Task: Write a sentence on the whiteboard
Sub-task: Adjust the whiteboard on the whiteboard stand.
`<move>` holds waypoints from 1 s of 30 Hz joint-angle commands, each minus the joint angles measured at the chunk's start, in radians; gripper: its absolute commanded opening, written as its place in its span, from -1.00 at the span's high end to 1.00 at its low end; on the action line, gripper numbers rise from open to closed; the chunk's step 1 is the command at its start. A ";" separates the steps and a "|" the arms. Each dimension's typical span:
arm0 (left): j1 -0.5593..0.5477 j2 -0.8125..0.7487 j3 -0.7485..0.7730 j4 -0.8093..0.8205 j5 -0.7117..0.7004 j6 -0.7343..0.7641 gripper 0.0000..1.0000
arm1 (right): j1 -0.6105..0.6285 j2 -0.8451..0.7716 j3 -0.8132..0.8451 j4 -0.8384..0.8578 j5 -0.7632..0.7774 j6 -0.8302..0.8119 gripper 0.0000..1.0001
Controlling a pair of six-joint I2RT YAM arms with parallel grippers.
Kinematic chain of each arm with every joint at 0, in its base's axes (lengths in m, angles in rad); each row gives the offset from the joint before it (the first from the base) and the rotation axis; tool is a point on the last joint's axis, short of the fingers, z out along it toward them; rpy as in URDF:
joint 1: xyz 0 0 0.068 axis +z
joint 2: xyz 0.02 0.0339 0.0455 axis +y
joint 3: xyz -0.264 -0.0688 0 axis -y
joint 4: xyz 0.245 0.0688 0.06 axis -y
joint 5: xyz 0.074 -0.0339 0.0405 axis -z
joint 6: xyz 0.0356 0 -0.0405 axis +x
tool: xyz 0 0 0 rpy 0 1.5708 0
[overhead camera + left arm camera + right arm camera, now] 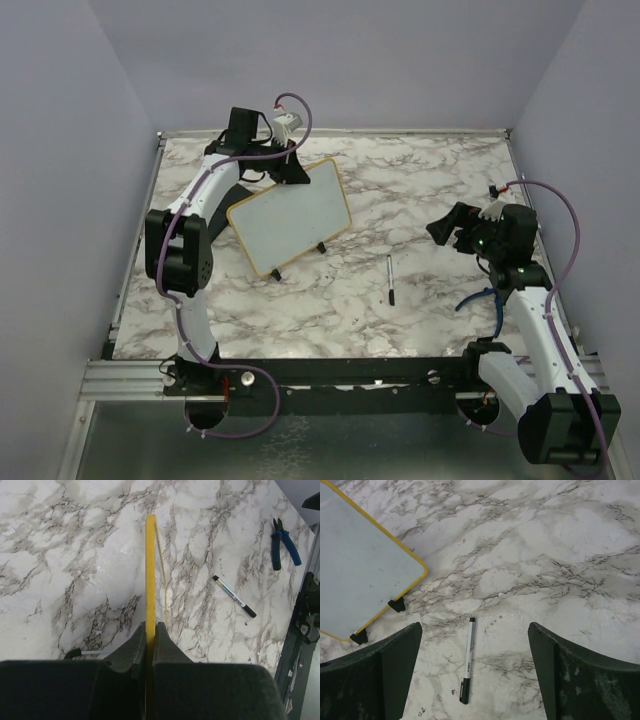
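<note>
Left hand (150, 632) tight, right hand (475, 626) wide.

left claw (149, 632) clamps the whiteboard (150, 570) by its yellow edge, marker (234, 596) nearby.

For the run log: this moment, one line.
left gripper shut on whiteboard edge | right gripper open, marker not held | whiteboard blank

Marble-patterned table (420, 180), seemingly lavender walls (350, 60)
</note>
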 commanded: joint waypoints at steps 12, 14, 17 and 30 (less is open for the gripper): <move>0.061 0.054 -0.030 -0.312 -0.002 0.211 1.00 | 0.000 0.003 -0.010 -0.013 0.003 0.005 -0.83; 0.063 0.052 -0.034 -0.324 -0.007 0.221 1.00 | 0.000 0.004 -0.010 -0.013 0.002 0.005 -0.83; 0.068 0.049 -0.040 -0.328 -0.009 0.232 1.00 | 0.000 0.005 -0.010 -0.013 0.004 0.005 -0.83; 0.068 0.008 -0.034 -0.276 -0.103 0.186 -0.57 | 0.000 0.000 -0.010 -0.011 -0.008 0.002 -0.84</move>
